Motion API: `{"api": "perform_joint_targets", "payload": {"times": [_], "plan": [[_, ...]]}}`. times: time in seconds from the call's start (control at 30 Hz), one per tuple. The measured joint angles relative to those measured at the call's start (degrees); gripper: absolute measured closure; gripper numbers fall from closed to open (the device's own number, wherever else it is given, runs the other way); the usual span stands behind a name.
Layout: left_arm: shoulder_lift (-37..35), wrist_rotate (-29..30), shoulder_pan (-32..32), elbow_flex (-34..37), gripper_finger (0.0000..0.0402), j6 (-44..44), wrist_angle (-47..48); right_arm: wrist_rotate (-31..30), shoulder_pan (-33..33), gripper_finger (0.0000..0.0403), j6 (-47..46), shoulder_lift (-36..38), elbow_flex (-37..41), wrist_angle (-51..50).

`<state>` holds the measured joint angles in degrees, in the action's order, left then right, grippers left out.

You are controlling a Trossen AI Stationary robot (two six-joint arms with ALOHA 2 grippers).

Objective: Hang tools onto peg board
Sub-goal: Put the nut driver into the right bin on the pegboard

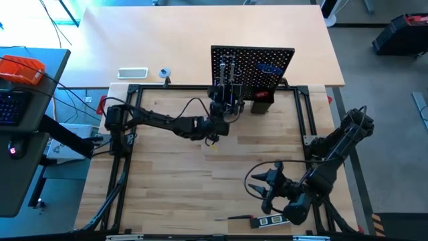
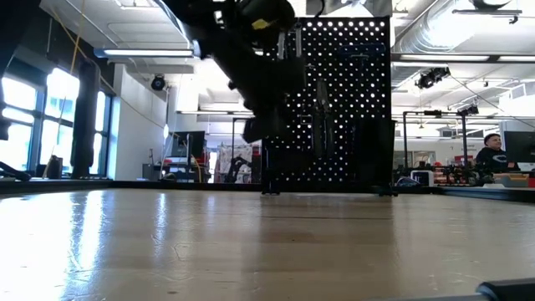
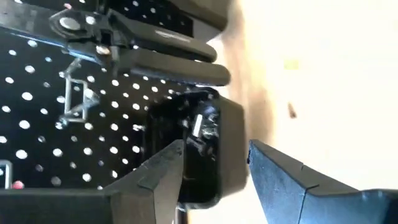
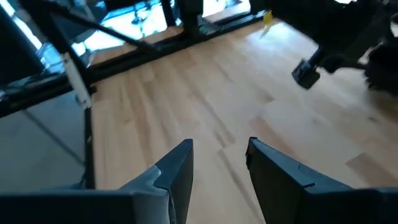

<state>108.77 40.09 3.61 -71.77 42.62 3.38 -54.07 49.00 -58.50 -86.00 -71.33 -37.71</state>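
Your left tool (image 3: 214,165) stands open against the peg board (image 1: 267,57), the black-handled pliers (image 3: 155,53) hanging just beyond it, apparently released. Your right tool (image 4: 217,165) waits open over the table (image 4: 205,99).

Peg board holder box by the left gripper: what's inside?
Holder box interior is dark; one pale glint shows, contents unidentifiable. Left gripper is open beside it; pliers hang on the peg board.

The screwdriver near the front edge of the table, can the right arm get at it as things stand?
Probably yes. The right tool is open, holds nothing and hangs close to the screwdriver, with only bare table between them. The left tool is away at the peg board.
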Motion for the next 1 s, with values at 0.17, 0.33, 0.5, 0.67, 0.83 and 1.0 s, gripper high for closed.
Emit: {"api": "perform_joint_targets", "payload": {"times": [0.17,0.33,0.5,0.67,0.83,1.0], "plan": [[-3.00,0.12,-1.38,-0.02,0.0227,-6.71,7.45,3.70,0.93,0.0256,0.68,0.00,0.00,0.26],[-6.58,-1.28,-3.54,-0.02,0.0227,-15.08,15.65,6.65,1.73,0.0256,1.92,-0.56,0.00,0.42],[-10.01,-17.44,-7.38,0.70,0.0227,-26.92,20.85,15.68,1.61,0.0256,3.52,-5.48,0.00,0.68],[-9.95,-35.07,-14.75,2.48,0.0227,-32.72,20.62,25.79,1.13,0.0256,6.64,-13.64,0.00,5.39],[-7.86,-36.17,-23.05,2.54,0.0227,-31.25,17.63,30.34,0.99,0.0256,9.57,-20.50,0.00,11.86],[-5.51,-36.68,-28.21,2.54,0.0227,-31.70,9.25,30.84,1.36,0.0256,9.43,-24.49,0.00,15.06]]}}
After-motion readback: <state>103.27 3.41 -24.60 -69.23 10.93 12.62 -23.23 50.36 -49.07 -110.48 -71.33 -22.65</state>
